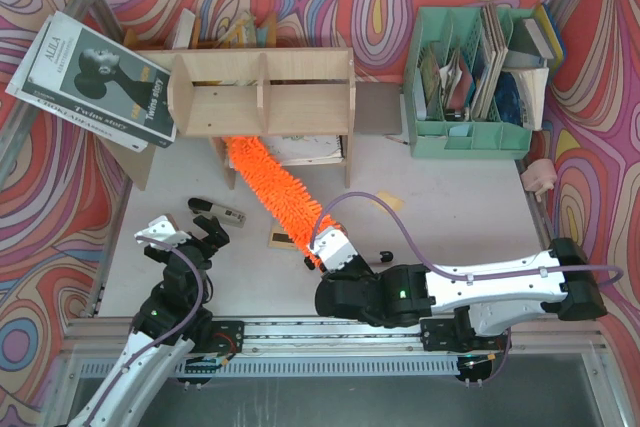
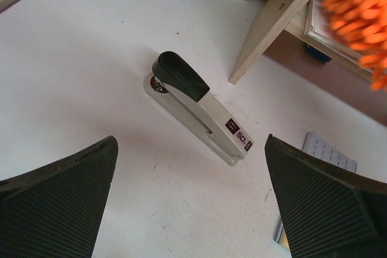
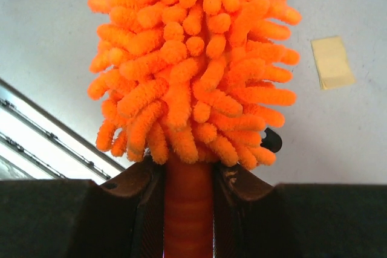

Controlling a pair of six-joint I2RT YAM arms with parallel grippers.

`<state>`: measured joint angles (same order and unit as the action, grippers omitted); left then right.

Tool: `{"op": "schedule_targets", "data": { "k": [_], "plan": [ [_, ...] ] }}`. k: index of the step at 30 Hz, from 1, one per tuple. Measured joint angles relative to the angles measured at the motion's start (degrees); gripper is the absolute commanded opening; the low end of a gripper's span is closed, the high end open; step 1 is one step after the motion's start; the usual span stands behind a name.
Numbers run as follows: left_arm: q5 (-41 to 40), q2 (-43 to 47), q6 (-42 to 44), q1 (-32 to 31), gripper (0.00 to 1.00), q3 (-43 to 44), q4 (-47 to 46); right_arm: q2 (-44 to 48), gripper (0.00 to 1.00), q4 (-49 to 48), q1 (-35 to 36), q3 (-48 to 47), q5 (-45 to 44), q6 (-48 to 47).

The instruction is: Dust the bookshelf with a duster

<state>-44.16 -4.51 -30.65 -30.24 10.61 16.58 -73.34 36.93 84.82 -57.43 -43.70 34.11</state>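
The light plywood bookshelf point(image 1: 265, 95) stands at the back centre of the table. The orange fluffy duster point(image 1: 272, 185) slants from my right gripper up and left, its tip under the shelf's lower middle opening. My right gripper point(image 1: 328, 252) is shut on the duster's orange handle, which shows between the fingers in the right wrist view point(image 3: 188, 209). My left gripper point(image 1: 208, 235) is open and empty at the front left, above bare table. In the left wrist view a shelf leg point(image 2: 275, 25) and the duster's fluff point(image 2: 360, 16) show ahead.
A stapler point(image 1: 218, 212) lies just beyond the left gripper and also shows in the left wrist view point(image 2: 196, 107). A magazine point(image 1: 95, 77) leans at the back left. A mint-green file organiser point(image 1: 470, 87) stands at the back right. A yellow note point(image 3: 331, 61) lies on the table.
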Motion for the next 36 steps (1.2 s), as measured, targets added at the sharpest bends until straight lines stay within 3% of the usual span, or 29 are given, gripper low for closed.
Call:
{"op": "schedule_targets", "data": {
  "k": [9,19,36],
  "plan": [
    [0.0,0.0,0.0,0.0,0.98,0.0,0.0,-3.9,0.00,9.3,-0.1,-7.5,2.6,-10.0],
    [0.0,-0.1,0.0,0.0,0.98,0.0,0.0,7.1,0.00,15.4,0.0,-7.5,0.9,-21.0],
    [0.0,-0.3,0.0,0.0,0.98,0.0,0.0,14.9,0.00,6.9,0.0,-6.8,0.0,-43.9]
  ]
}}
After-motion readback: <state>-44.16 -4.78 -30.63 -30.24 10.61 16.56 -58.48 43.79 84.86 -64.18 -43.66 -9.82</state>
